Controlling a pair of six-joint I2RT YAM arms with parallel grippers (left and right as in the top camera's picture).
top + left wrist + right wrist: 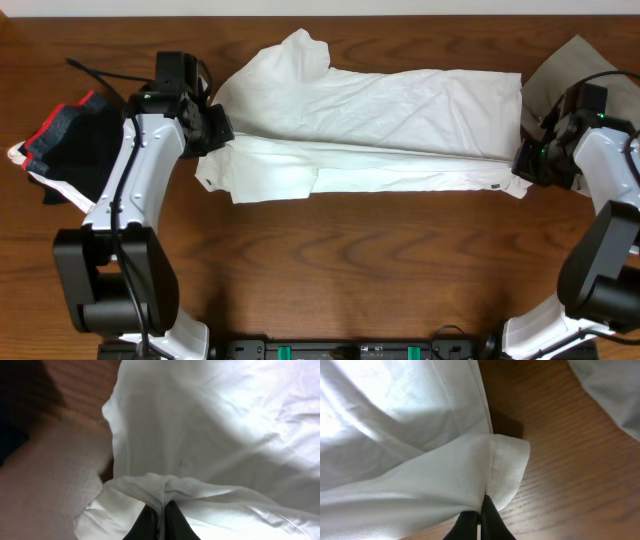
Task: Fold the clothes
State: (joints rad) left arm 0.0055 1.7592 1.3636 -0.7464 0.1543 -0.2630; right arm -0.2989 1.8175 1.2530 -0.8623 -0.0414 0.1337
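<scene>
While white T-shirt (380,110) lies folded lengthwise across table (350,270) centre, left hand (212,130) pinches its left edge, right hand (524,165) clamps its right hem corner. Black red-edged garment (70,140) far left; grey-khaki garment (560,70) far right.

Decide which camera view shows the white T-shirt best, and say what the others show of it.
Overhead: only there is the whole white T-shirt visible, spread across the table. Left wrist shows a bunched fold in the left pincer and a broad stretch of the shirt beyond it; right wrist, one hemmed corner in the right pincer.
</scene>
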